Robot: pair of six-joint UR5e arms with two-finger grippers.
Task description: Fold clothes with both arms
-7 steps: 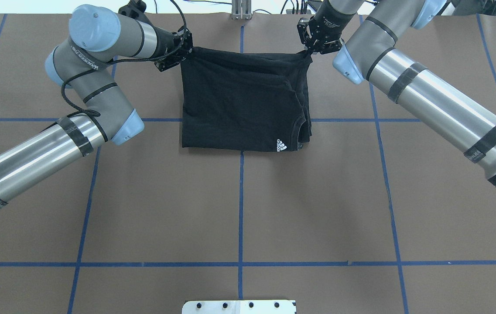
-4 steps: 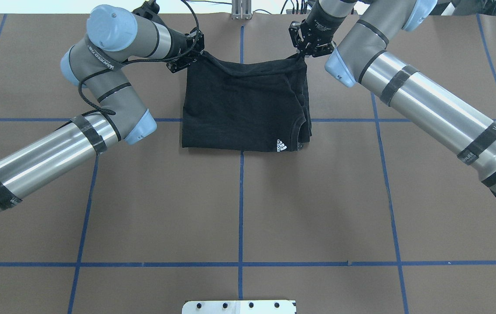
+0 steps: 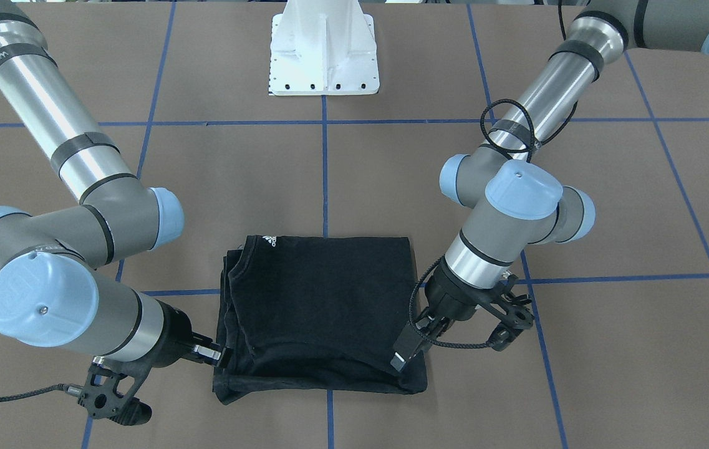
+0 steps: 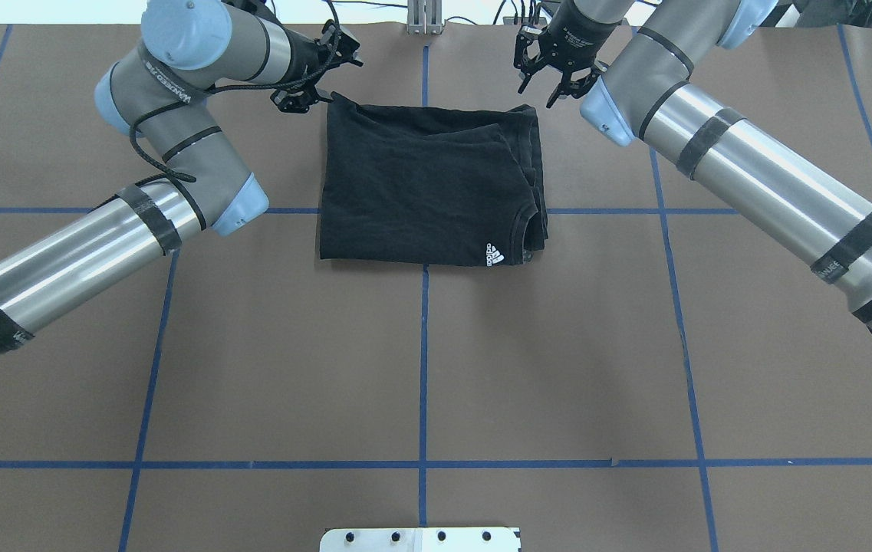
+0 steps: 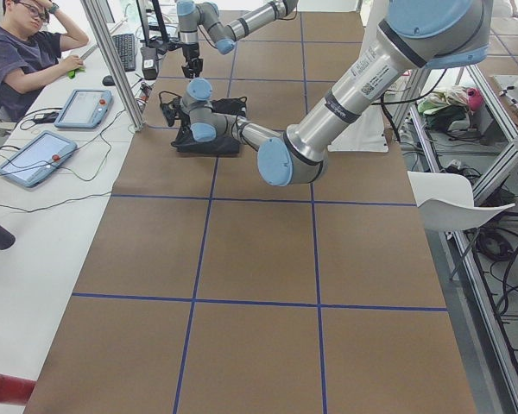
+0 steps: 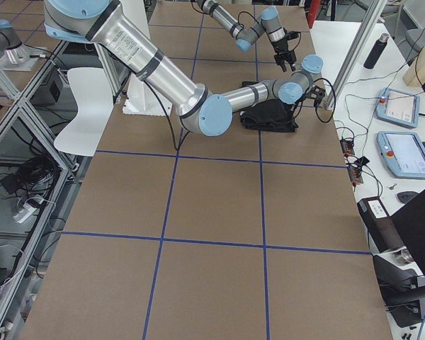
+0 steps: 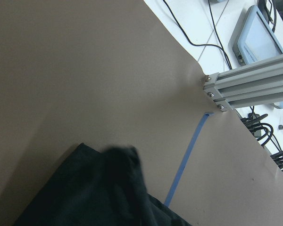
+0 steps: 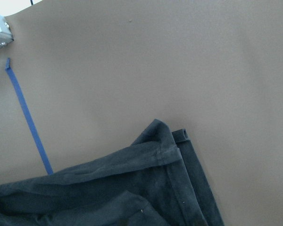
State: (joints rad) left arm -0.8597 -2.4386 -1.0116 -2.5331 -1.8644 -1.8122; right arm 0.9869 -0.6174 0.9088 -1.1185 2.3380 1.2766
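The black T-shirt (image 4: pixel 420 184) lies folded into a flat rectangle on the brown table at the far middle, with a small white mark (image 4: pixel 495 255) at its near right corner. It also shows in the front-facing view (image 3: pixel 323 299). My left gripper (image 4: pixel 311 90) hovers just off the shirt's far left corner, open and empty. My right gripper (image 4: pixel 551 83) hovers above the far right corner with its fingers spread, open and empty. The wrist views show only loose shirt corners (image 7: pixel 99 188) (image 8: pixel 132 188) and no fingers. The large block logo is hidden.
The white pedestal base (image 3: pixel 324 56) stands on the robot's side of the table. An aluminium post (image 7: pixel 245 89) stands at the far edge behind the shirt. Blue tape lines (image 4: pixel 423 368) grid the table. A desk with tablets (image 5: pixel 34 155) and a seated person (image 5: pixel 26 60) lie beyond the far edge.
Both grippers have let go of the shirt's far corners and opened. The far edge, held raised before, has dropped flat on the table.
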